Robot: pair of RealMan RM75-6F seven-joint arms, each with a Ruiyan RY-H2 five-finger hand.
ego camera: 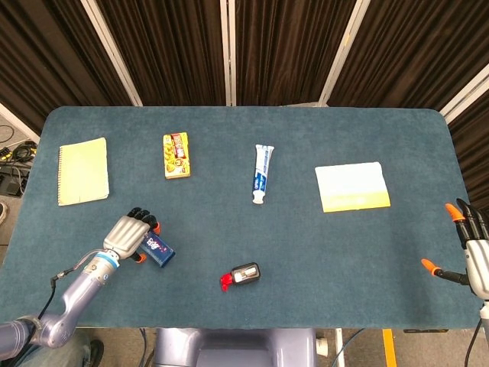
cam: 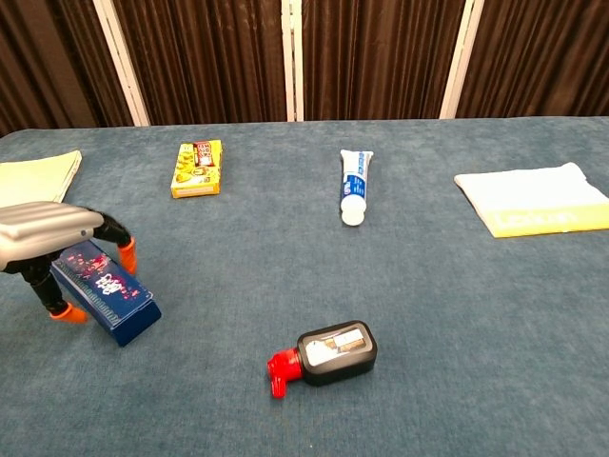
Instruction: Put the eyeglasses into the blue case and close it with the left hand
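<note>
The left hand (ego camera: 131,232) was at the near left part of the dark blue-green felt tabletop (ego camera: 306,245). It stood open around the dark blue rectangular case with a red and white print (ego camera: 157,249): the fingers (cam: 122,249) were curled over the far side of the case and the thumb stood just off the near side. In the chest view the case (cam: 105,291) lay long on the tabletop, with one end turned toward the near edge. It looked closed, and I could not see eyeglasses in any view.

The right hand (ego camera: 474,248) was at the near right corner of the tabletop, at its edge. It held nothing, and its orange-tipped fingers were spread apart. The chest view did not show this hand.

A pale yellow spiral notebook (ego camera: 82,170) lay near the left edge. A small yellow and red flat box (ego camera: 176,155) lay toward the far edge, to the right of the notebook. A white and blue toothpaste tube (ego camera: 262,173) lay near the middle of the tabletop, with its cap toward the near edge. A folded cloth, white with a yellow band (ego camera: 351,186), lay in the right half. A small black sharpener-like object with a red end (ego camera: 241,275) lay close to the near edge, well apart from the case.
</note>
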